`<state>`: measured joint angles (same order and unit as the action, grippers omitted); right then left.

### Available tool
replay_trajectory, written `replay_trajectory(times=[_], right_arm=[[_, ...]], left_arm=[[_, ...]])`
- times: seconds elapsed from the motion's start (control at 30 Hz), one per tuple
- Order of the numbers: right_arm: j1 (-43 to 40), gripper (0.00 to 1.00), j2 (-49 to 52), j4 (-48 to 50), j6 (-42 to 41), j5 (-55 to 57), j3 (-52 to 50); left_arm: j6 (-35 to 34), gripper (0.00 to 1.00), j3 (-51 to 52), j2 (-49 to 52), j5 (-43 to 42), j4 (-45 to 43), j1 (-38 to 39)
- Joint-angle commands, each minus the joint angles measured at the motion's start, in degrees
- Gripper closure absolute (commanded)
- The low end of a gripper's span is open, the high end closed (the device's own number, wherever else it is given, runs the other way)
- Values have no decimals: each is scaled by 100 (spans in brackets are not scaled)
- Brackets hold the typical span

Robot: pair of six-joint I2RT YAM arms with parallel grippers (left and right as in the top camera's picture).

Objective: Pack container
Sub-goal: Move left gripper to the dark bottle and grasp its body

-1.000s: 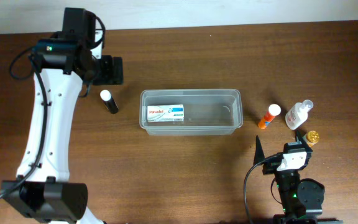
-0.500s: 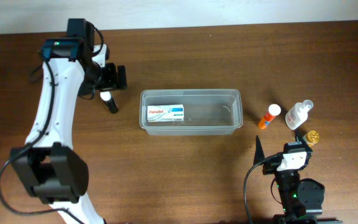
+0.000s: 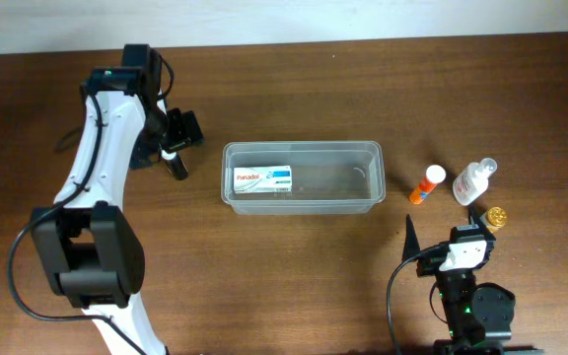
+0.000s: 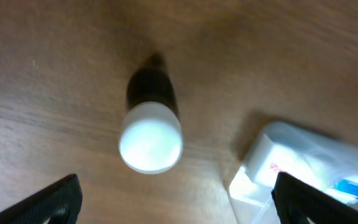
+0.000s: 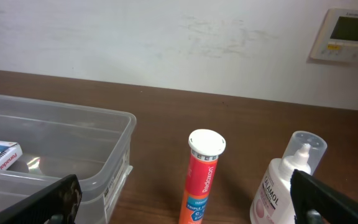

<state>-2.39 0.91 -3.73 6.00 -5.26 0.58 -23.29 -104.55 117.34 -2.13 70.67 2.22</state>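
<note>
The container point(image 3: 304, 147) is a clear rectangular tub at mid-table with a white Panadol box point(image 3: 262, 178) lying in its left end. Left of it stands a black bottle with a white cap point(image 3: 176, 163). My left gripper point(image 3: 178, 132) hovers open just behind and above it. In the left wrist view the cap point(image 4: 151, 138) sits ahead of the left gripper point(image 4: 176, 200), not between the fingers, and the container's corner point(image 4: 260, 171) shows at right. My right gripper point(image 3: 443, 232) rests open near the front edge, facing an orange tube point(image 5: 204, 174).
Right of the container stand the orange tube point(image 3: 427, 184), a white lotion bottle with a clear cap point(image 3: 473, 181) and a small gold item point(image 3: 496, 216). The lotion bottle point(image 5: 291, 180) stands just right of the tube in the right wrist view.
My left arm has swung in and its gripper has shifted right and nearer, lowering towards the black bottle. The right arm has not moved.
</note>
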Motion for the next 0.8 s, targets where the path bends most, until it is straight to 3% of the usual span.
replay_trajectory(times=[0.0,0.37,0.67,0.77], right_arm=[[-42,2,-50,-37,-24,7,-26],[-42,2,-50,-37,-26,7,-26],[-42,2,-50,-37,-24,7,-26],[-42,2,-50,-37,-24,7,-26]], left_arm=[[-433,2,302,94,238,-234,-26],[-431,8,758,96,258,-1051,-26],[-435,11,785,116,391,-1213,-28],[-435,21,785,146,391,-1215,-31]])
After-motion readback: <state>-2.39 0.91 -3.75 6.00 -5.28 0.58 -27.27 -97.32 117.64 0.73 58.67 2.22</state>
